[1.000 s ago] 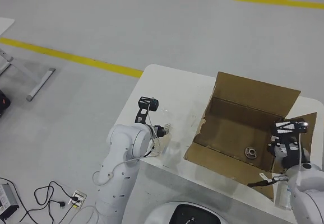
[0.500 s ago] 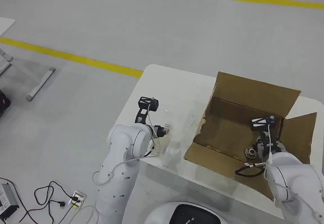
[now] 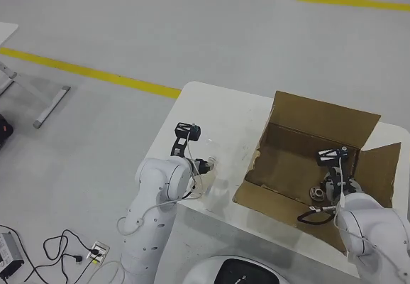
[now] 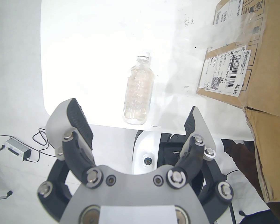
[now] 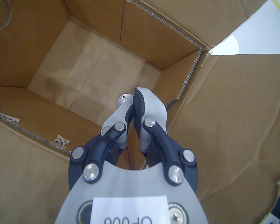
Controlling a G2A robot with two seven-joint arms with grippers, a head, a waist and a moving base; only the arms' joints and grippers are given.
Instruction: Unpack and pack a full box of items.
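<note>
On the white worktop (image 3: 219, 113), in the right half of the top view, sits an open cardboard box (image 3: 290, 153) with its flaps spread outward. 1 small round metal part (image 3: 317, 192) lies on the box floor, toward the box's lower right corner. The right hand (image 5: 136, 95) hangs inside the box just beside that part, closed, its 2 black pads pressed flat together. The part shows behind 1 finger, and I cannot tell whether they touch. A white sticker with dark print sits on this hand's wrist plate, cut off by the frame edge.

Left of the box, near the worktop's lower edge, a clear plastic bottle (image 4: 138, 94) rests apart from the box; whether it stands or lies is hard to tell. The left hand (image 4: 132, 108) hovers above it, spread wide, its ribbed black pads (image 4: 80, 120) facing each other.

The box's outer wall facing the bottle carries 2 white shipping labels (image 4: 226, 71) with barcodes and a square code, plus black handling symbols printed on the cardboard. A yellow line (image 3: 84, 71) crosses the floor at upper left.
</note>
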